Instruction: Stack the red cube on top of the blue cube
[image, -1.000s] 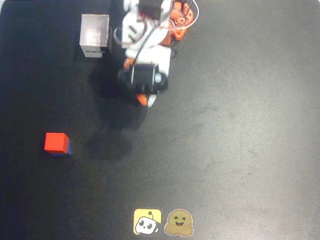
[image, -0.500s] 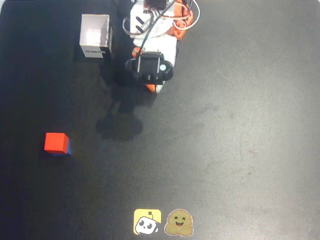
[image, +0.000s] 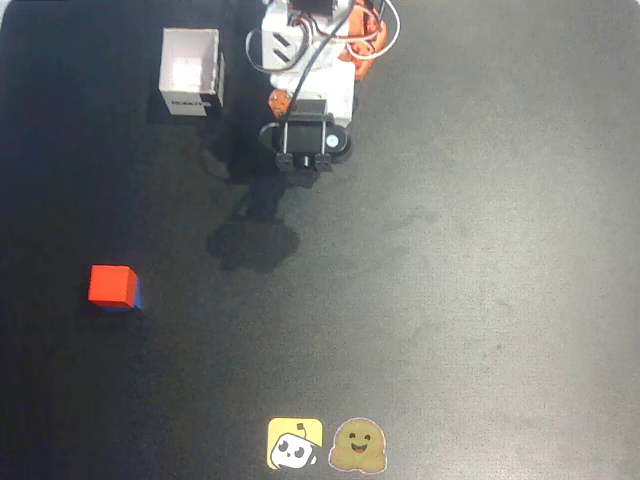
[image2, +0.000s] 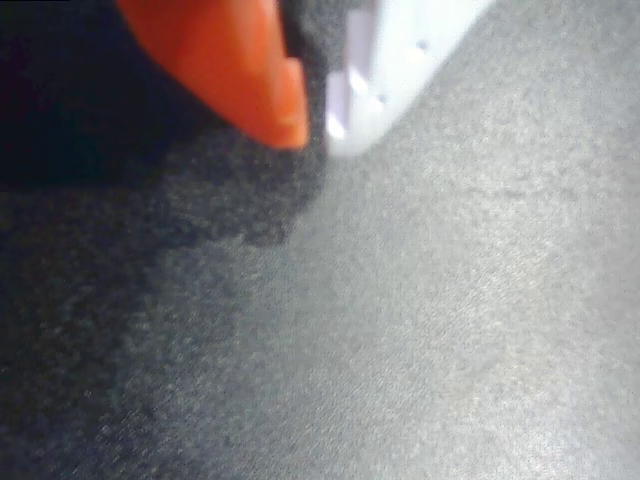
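On a dark desk (image: 480, 300) seen from overhead, the red cube (image: 112, 284) sits squarely on the blue cube (image: 135, 297), only a thin blue sliver showing at its right and lower sides, near the desk's left edge and about halfway down it; by this layout the stacking looks done. The orange-and-white arm (image: 310, 90) is folded near the top edge, well apart from the 2 cubes, beside a white open box (image: 190, 72) toward the top-left. In the wrist view the gripper (image2: 312, 110) shows an orange finger (image2: 235, 65) and a white finger (image2: 400, 60) nearly touching at their tips with nothing between them, so it appears closed and empty above bare desk. 2 cartoon stickers (image: 325, 445) lie at the bottom edge. The cubes look small, rigid and light, matte enough not to slip; a hold across 2 opposite flat faces would suit them, though a nudge could topple the stack.
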